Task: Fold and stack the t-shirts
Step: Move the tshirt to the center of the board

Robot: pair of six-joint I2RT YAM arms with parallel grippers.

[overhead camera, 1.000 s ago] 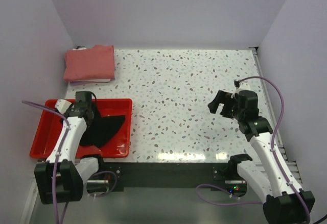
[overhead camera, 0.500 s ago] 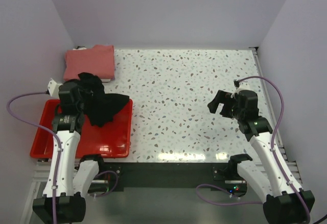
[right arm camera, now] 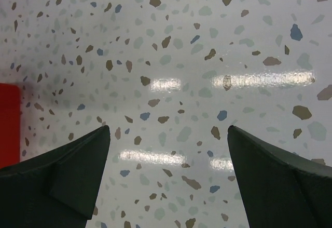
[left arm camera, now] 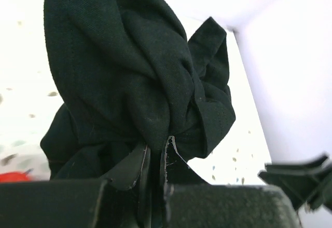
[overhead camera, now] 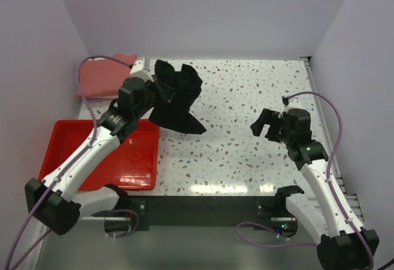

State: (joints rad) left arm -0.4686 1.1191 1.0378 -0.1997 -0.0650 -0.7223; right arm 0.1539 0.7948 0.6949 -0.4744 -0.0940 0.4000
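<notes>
Left arm (overhead camera: 92, 156): white link shells, black joint housings, black wrist block. Right arm (overhead camera: 323, 184): same white-and-black build, rounded shells narrowing toward the wrist. Purple cable (overhead camera: 104, 58) looped off the left wrist. Second purple cable (overhead camera: 308, 93) arched over the right arm, with further purple loops low beside the black base blocks (overhead camera: 288, 197). Small lit indicators (overhead camera: 281, 227) by the right base. Left gripper (left arm camera: 154, 160): matte black, thin flat fingers with pale edges. Right gripper (right arm camera: 168, 176): matte black, two broad wedge-shaped fingers (right arm camera: 62, 181) tapered to blunt points. Lettering and screws too small to make out.
</notes>
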